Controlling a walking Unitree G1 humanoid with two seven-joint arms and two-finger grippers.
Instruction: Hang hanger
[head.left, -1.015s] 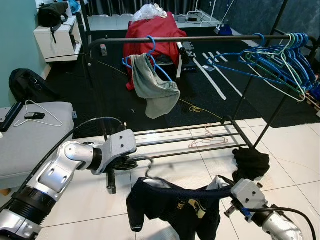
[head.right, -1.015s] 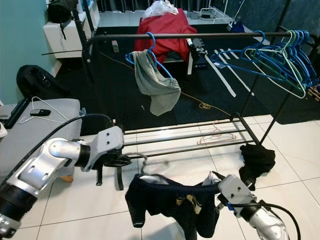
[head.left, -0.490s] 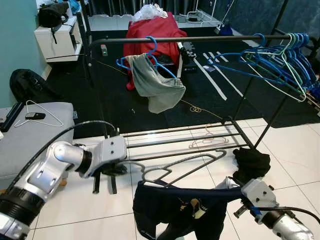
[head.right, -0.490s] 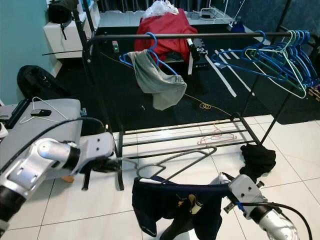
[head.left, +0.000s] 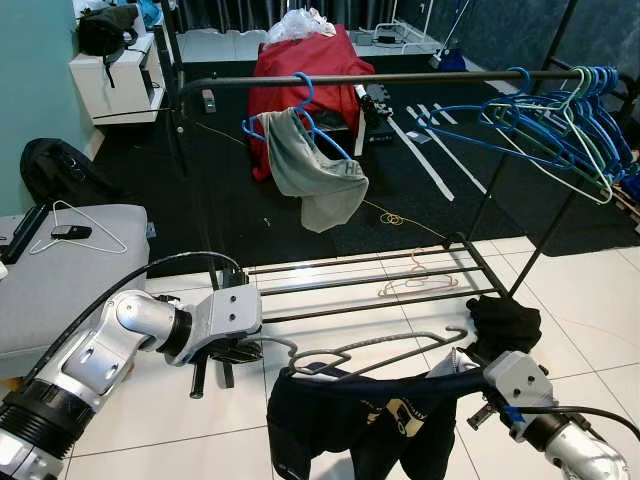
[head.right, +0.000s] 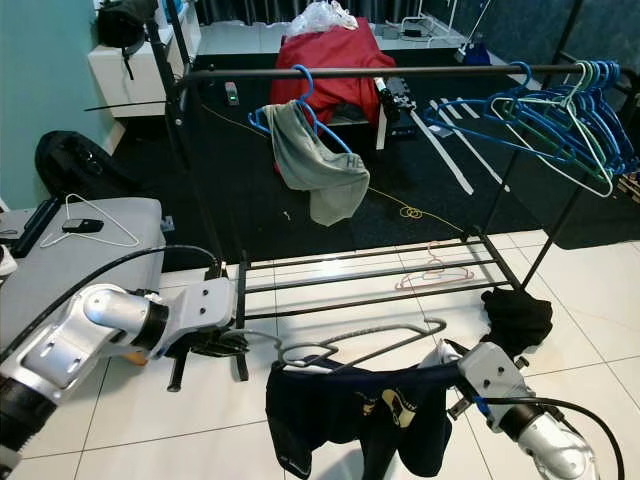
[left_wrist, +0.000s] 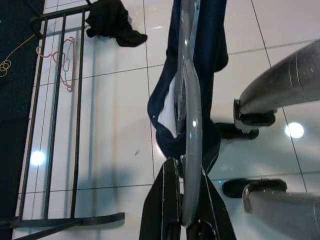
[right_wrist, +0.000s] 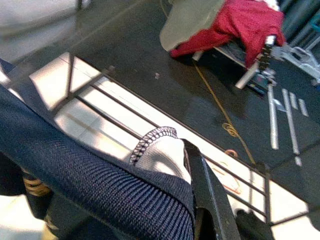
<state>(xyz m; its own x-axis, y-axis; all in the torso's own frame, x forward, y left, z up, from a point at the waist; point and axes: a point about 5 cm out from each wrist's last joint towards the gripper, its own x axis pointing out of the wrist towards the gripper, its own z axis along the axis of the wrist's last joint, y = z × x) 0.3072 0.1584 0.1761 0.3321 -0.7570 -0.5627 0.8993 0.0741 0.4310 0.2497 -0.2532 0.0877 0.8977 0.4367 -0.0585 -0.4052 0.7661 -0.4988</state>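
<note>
1. My left gripper (head.left: 262, 347) is clamped on the grey hanger (head.left: 380, 349), low over the near floor.
2. My right gripper (head.left: 472, 381) pinches the navy shirt (head.left: 365, 420) draped below that hanger.
3. The rail (head.left: 400, 77) stands just beyond.

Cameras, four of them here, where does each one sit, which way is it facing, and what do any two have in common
Left eye view: on the head, looking forward and down at the clothes rack; both silver arms show, with the left gripper on the grey hanger.
Right eye view: the same scene from the head's other eye.
Left wrist view: on the left wrist, looking along its fingers down the hanger to the tiled floor.
Right wrist view: on the right wrist, its finger against the navy garment, facing the rack's base.
Shared: both wrist views show the navy garment.
</note>
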